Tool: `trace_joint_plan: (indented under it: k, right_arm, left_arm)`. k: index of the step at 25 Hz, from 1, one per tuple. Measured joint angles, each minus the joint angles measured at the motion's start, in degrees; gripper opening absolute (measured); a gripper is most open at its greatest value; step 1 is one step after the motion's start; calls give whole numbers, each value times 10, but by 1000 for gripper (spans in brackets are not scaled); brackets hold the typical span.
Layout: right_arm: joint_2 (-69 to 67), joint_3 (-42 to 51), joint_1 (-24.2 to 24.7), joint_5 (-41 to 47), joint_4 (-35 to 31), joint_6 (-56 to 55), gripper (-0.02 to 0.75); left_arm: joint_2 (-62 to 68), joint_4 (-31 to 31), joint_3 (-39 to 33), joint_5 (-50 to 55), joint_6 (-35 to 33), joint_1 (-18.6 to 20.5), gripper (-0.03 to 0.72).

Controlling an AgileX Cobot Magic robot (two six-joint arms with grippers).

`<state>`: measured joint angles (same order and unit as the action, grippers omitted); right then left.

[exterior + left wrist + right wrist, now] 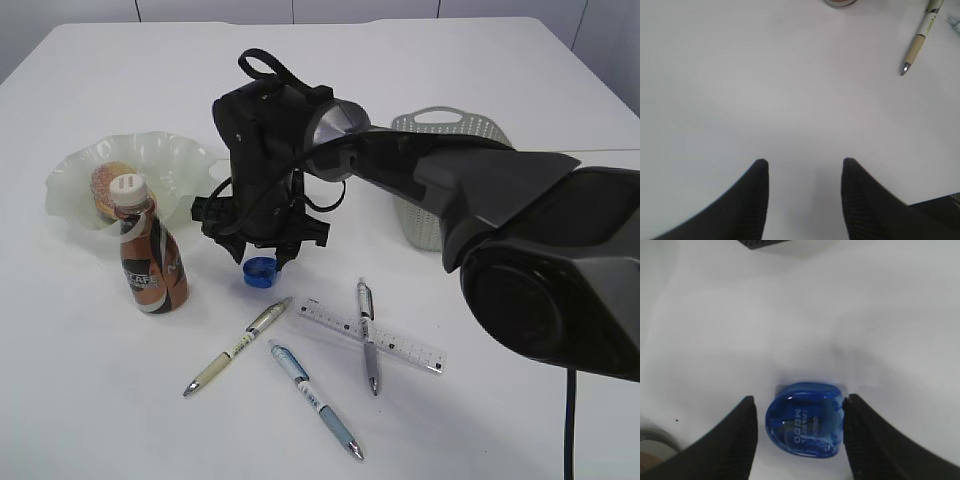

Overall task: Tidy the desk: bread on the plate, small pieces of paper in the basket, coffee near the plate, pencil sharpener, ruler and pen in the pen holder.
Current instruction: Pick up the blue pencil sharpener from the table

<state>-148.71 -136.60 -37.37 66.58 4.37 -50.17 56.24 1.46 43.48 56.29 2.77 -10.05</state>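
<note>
Between the fingers of the right gripper (797, 432) sits the blue pencil sharpener (805, 426), flat on the white table (500, 420). One finger appears to touch its side; a narrow gap shows at the other, so a firm grip cannot be confirmed. The jaws stand about half open, straddling the sharpener, apparently to pick it up for the pen holder; only a corner of the pen holder is visible.

Items listed relative to the sharpener, exterior view:
- Coffee bottle (150, 250): to its left, upright, just beside the plate (175, 160), so probably already placed.
- Bread (108, 185): on the plate, behind the bottle.
- Beige pen (238, 345), blue pen (315, 398), grey pen (368, 335): in front, loose on the table; the grey one lies across the ruler (400, 345).
- Basket (445, 125): behind and right, partly hidden by the arm.

Left gripper (804, 200): about half open, holding nothing, above bare table, with the beige pen's tip well apart from it; evidently idle.
</note>
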Motion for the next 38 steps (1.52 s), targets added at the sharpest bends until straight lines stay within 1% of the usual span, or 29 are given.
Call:
trace_joint_plan:
  k: [13, 19, 24, 28, 33, 38]
  right_arm:
    - [-21, -5, 0, 0, -11, -1, 405]
    - [-21, -6, 0, 1, -11, -1, 365]
    - [-22, -15, 0, 19, -11, -1, 361]
    - [-23, -55, 0, 36, -10, 16, 359]
    - [-23, -137, 1, 42, -8, 64, 359]
    - [-23, -196, 11, 46, 2, 71, 359]
  left_arm:
    - [0, 0, 0, -1, 0, 0, 351]
    - [0, 0, 0, -1, 0, 0, 351]
    - [0, 0, 0, -1, 0, 0, 351]
    - [0, 0, 0, -1, 0, 0, 351]
    - [0, 0, 0, -1, 0, 0, 351]
    - [0, 0, 0, -1, 0, 0, 351]
